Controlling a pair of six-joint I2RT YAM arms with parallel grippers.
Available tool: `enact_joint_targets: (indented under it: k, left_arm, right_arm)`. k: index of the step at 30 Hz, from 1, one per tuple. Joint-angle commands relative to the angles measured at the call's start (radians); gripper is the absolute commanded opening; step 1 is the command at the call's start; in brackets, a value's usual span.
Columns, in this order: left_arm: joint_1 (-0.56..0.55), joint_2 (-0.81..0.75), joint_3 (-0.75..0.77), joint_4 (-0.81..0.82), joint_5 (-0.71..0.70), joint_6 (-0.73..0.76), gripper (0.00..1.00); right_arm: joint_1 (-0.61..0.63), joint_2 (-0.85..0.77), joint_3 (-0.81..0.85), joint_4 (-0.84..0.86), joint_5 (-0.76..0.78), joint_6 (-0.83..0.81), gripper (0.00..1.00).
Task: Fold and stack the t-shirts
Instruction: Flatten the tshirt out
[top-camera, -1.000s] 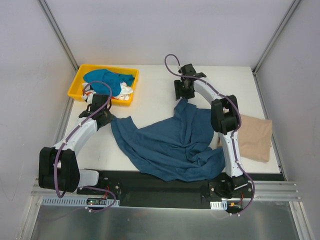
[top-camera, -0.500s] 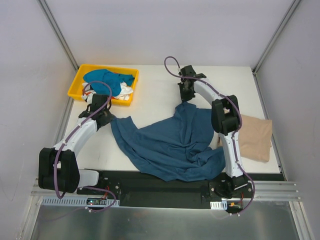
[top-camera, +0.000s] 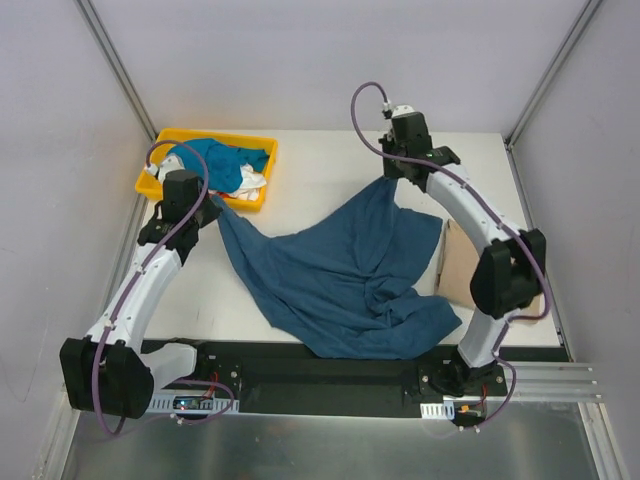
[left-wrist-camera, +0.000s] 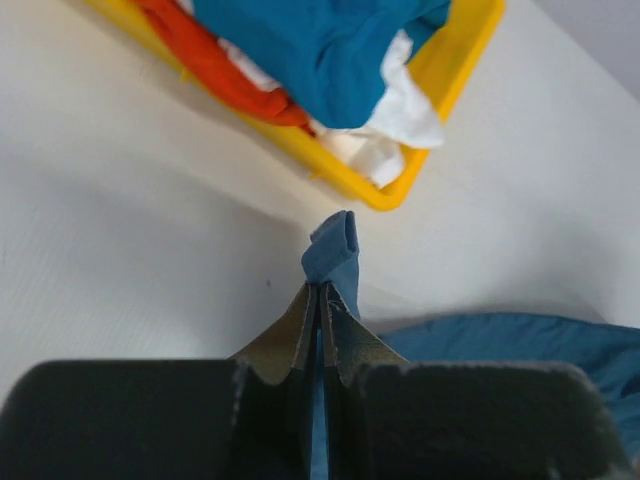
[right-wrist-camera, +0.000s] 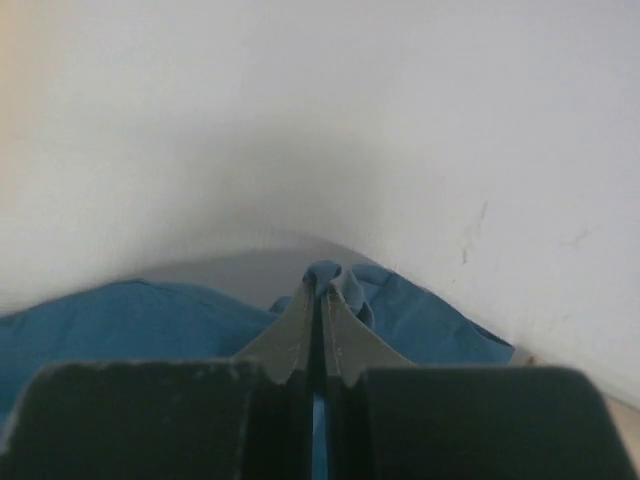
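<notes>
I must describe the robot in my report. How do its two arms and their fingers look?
The left arm and the right arm are alike: white tube links between bulky black joints. A purple cable loops along each. The fingers are thin grey-olive wedges that taper to a point and grow out of a black block body.

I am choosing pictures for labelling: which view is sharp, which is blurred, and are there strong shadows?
Top view: sharp, evenly lit, only soft shadows beside the dark blue shirt. Left wrist view: shirt tip in the left gripper crisp, yellow tray slightly soft. Right wrist view: hazy and washed out; the right gripper and cloth look blurred.
</notes>
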Motion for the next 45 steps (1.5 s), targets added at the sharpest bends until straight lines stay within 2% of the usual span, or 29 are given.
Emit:
enact_joint_targets:
  k: [1, 5, 12, 20, 26, 31, 37, 41, 44, 45]
  left_arm:
    - [0.005, -0.044, 0.089, 0.098, 0.086, 0.059, 0.00]
    - [0.003, -0.058, 0.154, 0.136, 0.083, 0.087, 0.00]
    - [0.003, -0.087, 0.304, 0.176, 0.190, 0.147, 0.00]
    - [0.003, -0.266, 0.366, 0.176, 0.259, 0.124, 0.00]
    - [0.003, -0.452, 0.422, 0.175, 0.313, 0.088, 0.00]
    - [0.005, -0.541, 0.523, 0.155, 0.407, 0.074, 0.00]
    - [0.005, -0.529, 0.740, 0.098, 0.448, 0.102, 0.00]
    - [0.005, -0.468, 0.882, 0.081, 0.460, 0.130, 0.00]
    - [0.005, -0.388, 0.925, 0.078, 0.434, 0.145, 0.00]
    - [0.005, -0.338, 0.935, 0.078, 0.428, 0.153, 0.00]
  right_arm:
    - [-0.001, -0.177, -0.068, 0.127, 0.065, -0.055, 0.01]
    - [0.001, -0.277, -0.084, 0.120, 0.096, -0.077, 0.01]
    - [-0.001, -0.415, -0.084, 0.127, 0.070, -0.122, 0.01]
    - [-0.001, -0.714, -0.136, 0.115, 0.016, -0.102, 0.01]
    - [0.001, -0.970, -0.135, 0.069, -0.093, -0.042, 0.01]
    - [0.001, -1.094, -0.014, -0.018, -0.251, 0.006, 0.01]
    - [-0.001, -1.122, 0.151, -0.129, -0.286, 0.017, 0.01]
    - [-0.001, -1.130, 0.180, -0.132, -0.283, 0.004, 0.01]
    - [0.001, -1.124, 0.154, -0.110, -0.207, -0.025, 0.01]
    - [-0.001, -1.110, 0.143, -0.100, -0.134, -0.034, 0.01]
